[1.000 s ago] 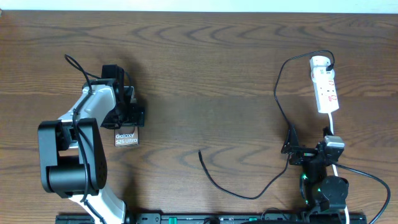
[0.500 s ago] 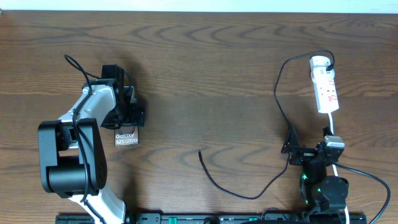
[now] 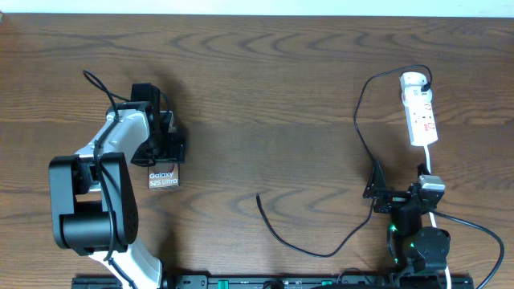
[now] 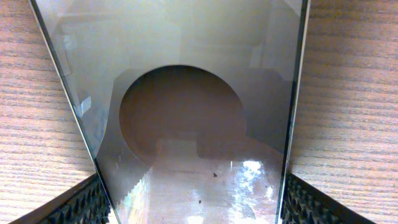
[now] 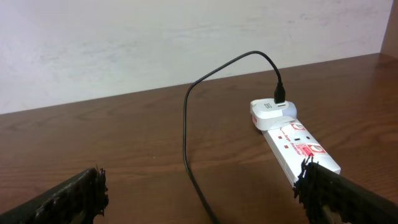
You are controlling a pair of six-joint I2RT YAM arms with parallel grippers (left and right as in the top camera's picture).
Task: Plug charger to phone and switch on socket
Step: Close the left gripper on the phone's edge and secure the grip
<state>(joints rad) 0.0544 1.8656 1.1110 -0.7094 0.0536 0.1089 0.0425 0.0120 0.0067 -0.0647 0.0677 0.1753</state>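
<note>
One phone (image 3: 163, 178) is counted on one table (image 3: 265, 96). One charger (image 3: 297, 245) is seen, a single black cable with one free tip (image 3: 259, 195). One socket (image 3: 421, 116) is found, and one white adapter (image 3: 414, 80) is set at its far end. One white cord (image 3: 428, 156) is led from its near end. The socket's red marks are clearly seen. Two arms are present — a left arm (image 3: 120, 152) and a right arm (image 3: 418, 241). Two grippers are carried, the left gripper (image 4: 196, 205) and the right gripper (image 5: 208, 199). Two fingers (image 5: 68, 196) are shown on each — four in all.
</note>
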